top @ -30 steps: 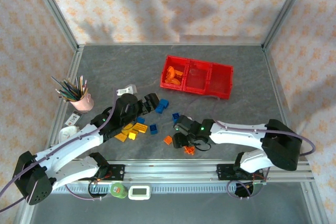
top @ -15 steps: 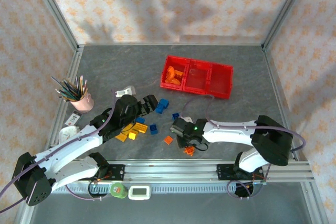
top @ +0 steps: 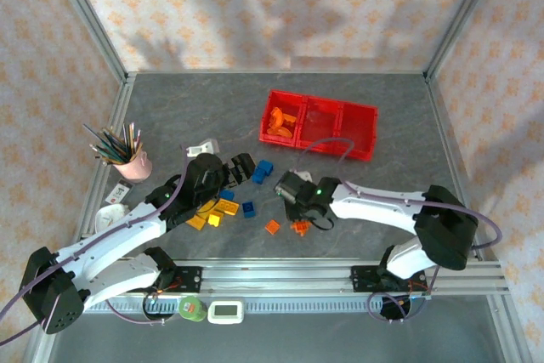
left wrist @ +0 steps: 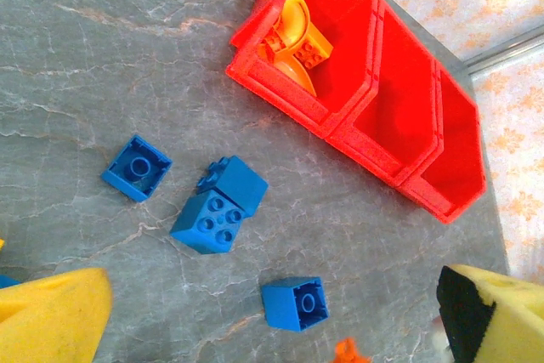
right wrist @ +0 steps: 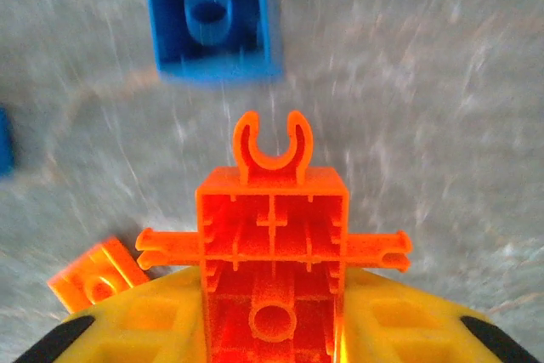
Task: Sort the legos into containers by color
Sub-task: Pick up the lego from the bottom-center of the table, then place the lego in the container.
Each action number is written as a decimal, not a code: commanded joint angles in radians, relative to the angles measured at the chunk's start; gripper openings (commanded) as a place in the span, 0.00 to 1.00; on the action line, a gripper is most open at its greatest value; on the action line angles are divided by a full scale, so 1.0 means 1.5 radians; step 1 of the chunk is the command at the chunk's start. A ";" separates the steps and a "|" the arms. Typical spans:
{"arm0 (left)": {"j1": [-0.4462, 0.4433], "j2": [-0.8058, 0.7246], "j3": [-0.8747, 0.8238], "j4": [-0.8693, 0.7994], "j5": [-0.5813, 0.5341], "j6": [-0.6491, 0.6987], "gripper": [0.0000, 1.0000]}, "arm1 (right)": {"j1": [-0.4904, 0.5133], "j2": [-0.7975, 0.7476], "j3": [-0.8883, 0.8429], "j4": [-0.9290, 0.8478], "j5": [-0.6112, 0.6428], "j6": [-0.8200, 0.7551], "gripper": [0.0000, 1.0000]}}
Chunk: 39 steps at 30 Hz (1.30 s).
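Right hand [top: 299, 220]: clamped tight on an orange lego [right wrist: 272, 235], a boxy piece with a clip at its tip and a pin sticking out each side. It is close to the tabletop's near edge, about midway along.
Left hand [top: 245, 169]: its yellow fingers [left wrist: 51, 316] stand wide apart with nothing between them, over the blue legos [left wrist: 219, 206] just left of the tabletop's middle.
Containers [top: 314, 148]: three joined red bins in a row, toward the far edge and a little right of centre. The left-end bin holds orange curved pieces [left wrist: 297, 40].
Loose legos: a small orange brick [top: 272, 227] lies just left of the held one. Yellow bricks [top: 223, 208] are bunched beside the left arm, and single blue ones are scattered between the two arms.
Pencil cup [top: 132, 165]: pink, standing near the left edge, well apart from the bins.
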State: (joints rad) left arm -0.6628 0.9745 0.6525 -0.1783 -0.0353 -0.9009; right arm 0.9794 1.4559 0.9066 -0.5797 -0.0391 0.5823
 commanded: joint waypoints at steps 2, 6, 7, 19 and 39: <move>0.028 -0.007 0.039 -0.011 -0.007 0.040 0.99 | -0.069 0.000 0.084 0.007 0.035 -0.045 0.35; 0.065 0.009 0.071 -0.009 0.017 0.075 0.99 | -0.139 0.062 0.175 0.050 0.043 -0.083 0.35; 0.072 0.014 0.078 -0.008 0.020 0.083 0.99 | -0.152 0.080 0.195 0.068 0.047 -0.091 0.35; 0.157 0.094 0.135 0.017 0.084 0.150 0.99 | -0.264 0.391 0.559 0.102 0.066 -0.157 0.33; 0.165 0.103 0.140 0.029 0.111 0.132 0.99 | -0.254 0.382 0.620 0.050 0.066 -0.217 0.60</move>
State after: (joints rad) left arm -0.4236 1.1381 0.8509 -0.1604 0.1040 -0.6842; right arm 0.5671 2.1490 1.8717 -0.4866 0.0460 0.2790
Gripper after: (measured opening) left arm 0.992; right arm 0.594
